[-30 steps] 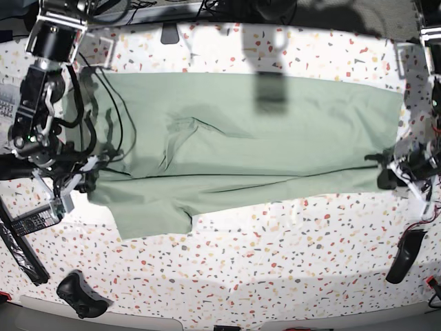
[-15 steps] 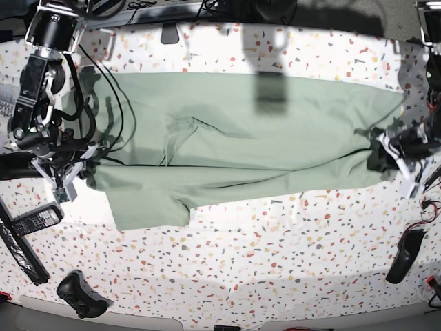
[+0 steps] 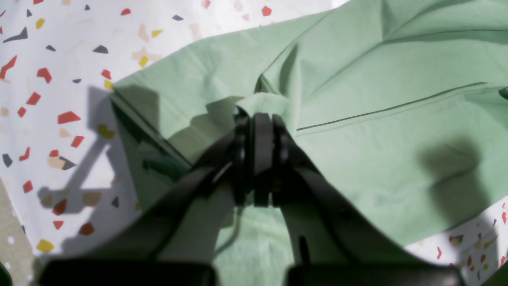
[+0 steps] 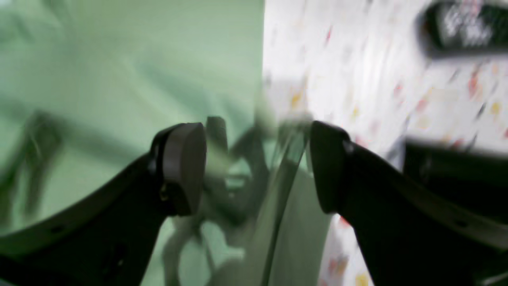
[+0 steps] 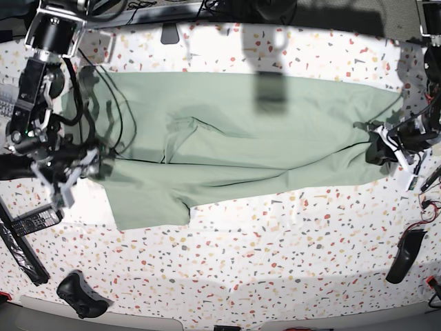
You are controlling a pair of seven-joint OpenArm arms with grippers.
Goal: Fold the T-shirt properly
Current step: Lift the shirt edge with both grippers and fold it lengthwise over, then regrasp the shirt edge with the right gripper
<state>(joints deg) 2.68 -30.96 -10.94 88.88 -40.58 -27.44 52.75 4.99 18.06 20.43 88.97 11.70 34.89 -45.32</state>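
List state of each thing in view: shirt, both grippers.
T-shirt: spread flat on the table, lower edge partly folded over, one sleeve sticking out toward the front.
left gripper: shut on a pinch of the T-shirt at its edge.
right gripper: open, jaws apart at the shirt's edge; view blurred.

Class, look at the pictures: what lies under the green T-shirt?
The T-shirt lies spread on the speckled table, which shows all around it. Whatever is beneath the cloth itself is covered and cannot be seen.
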